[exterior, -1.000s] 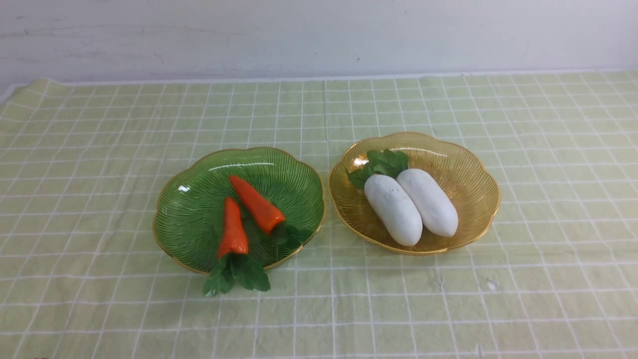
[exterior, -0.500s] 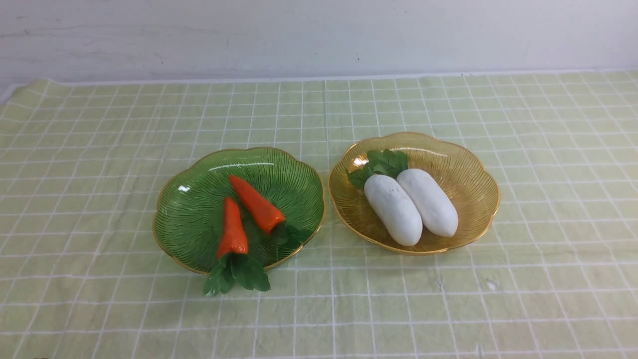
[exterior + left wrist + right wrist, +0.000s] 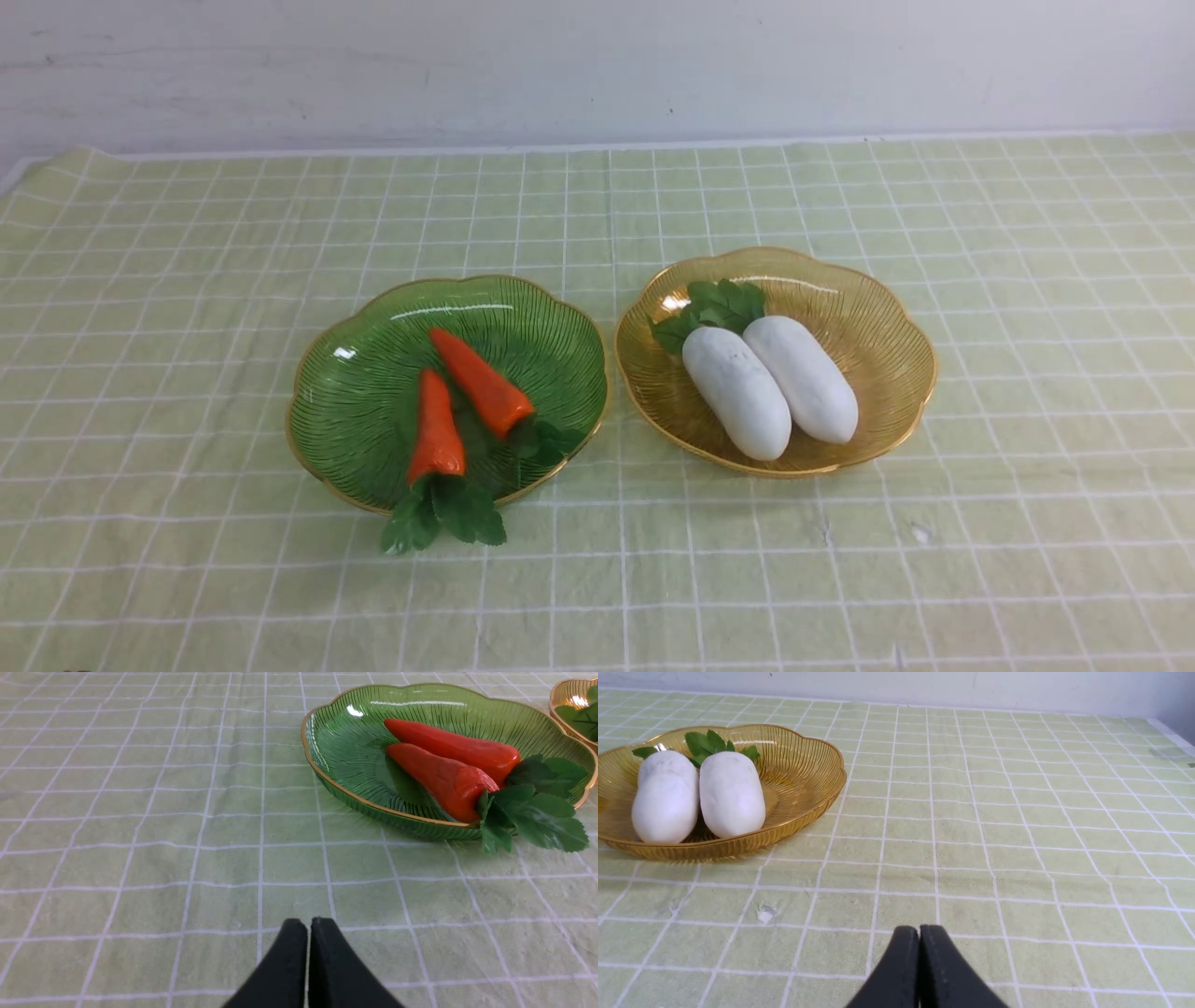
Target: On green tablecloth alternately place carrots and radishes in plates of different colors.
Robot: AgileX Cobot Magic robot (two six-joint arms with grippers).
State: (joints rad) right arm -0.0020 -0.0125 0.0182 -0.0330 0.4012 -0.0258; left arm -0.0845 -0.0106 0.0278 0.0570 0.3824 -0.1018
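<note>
On the green tablecloth (image 3: 187, 280), centre: lying side by side, green plate (image 3: 373, 392) to the left, amber plate (image 3: 868, 327) to the right, rims nearly touching.
Carrots (image 3: 481, 383): resting both in the green plate, leaves of the near one spilling over the near rim.
Radishes (image 3: 770, 383): lying both in the amber plate, touching, leaf tufts pointing far-left.
Left end effector (image 3: 308, 926): hanging low over bare cloth near the green plate, pinched fully together, holding nothing.
Right end effector (image 3: 919, 933): hovering over bare cloth right of the amber plate, likewise pressed together, empty.
Step in hand: seemingly finishing, sorting looking complete.
Doing it well: keeping both arms clear of the plates, lifting away without brushing the overhanging leaves or dragging the wrinkled cloth.
</note>
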